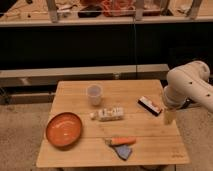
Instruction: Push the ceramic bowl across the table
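With fingers spread and empty, the gripper (169,118) hangs at one edge of the light wooden table (155,146), and the wide orange-red ceramic bowl (64,130) lies well apart from the fingers on the opposite side, so they should cross, drop low beside its rim, then push steadily.

no readable text, no legible labels

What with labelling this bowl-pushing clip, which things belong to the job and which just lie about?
Job: ceramic bowl, front left; table; gripper, open, at the table's right edge, away from the bowl.
Lying about: white cup; white packet; dark box; orange tool; blue-grey piece.
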Tool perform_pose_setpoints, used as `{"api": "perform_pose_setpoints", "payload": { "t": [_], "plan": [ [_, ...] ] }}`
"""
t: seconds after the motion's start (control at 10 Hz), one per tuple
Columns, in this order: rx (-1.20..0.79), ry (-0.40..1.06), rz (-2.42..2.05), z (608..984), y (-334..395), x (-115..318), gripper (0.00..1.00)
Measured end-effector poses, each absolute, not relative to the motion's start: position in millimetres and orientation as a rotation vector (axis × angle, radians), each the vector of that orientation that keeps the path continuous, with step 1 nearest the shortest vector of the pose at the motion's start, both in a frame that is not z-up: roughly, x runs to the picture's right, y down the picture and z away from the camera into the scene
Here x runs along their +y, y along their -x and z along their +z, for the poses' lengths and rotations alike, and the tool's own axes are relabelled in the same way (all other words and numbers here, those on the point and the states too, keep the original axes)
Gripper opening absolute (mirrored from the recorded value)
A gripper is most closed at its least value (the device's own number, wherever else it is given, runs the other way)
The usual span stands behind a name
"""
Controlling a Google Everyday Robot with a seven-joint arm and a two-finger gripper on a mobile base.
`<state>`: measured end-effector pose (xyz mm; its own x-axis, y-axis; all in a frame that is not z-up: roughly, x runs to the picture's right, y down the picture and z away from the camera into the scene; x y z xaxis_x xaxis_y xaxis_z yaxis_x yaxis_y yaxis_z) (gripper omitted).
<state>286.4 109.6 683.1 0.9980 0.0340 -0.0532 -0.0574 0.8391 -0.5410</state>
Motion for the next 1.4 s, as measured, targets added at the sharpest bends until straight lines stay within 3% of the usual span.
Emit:
{"api": "perform_pose_setpoints", "payload": {
  "t": [0.8, 1.4],
  "plan": [
    [0.042, 0.573, 0.045, 683, -286, 110, 0.80],
    [0.027, 0.545, -0.090, 686, -210, 113, 0.80]
  ]
}}
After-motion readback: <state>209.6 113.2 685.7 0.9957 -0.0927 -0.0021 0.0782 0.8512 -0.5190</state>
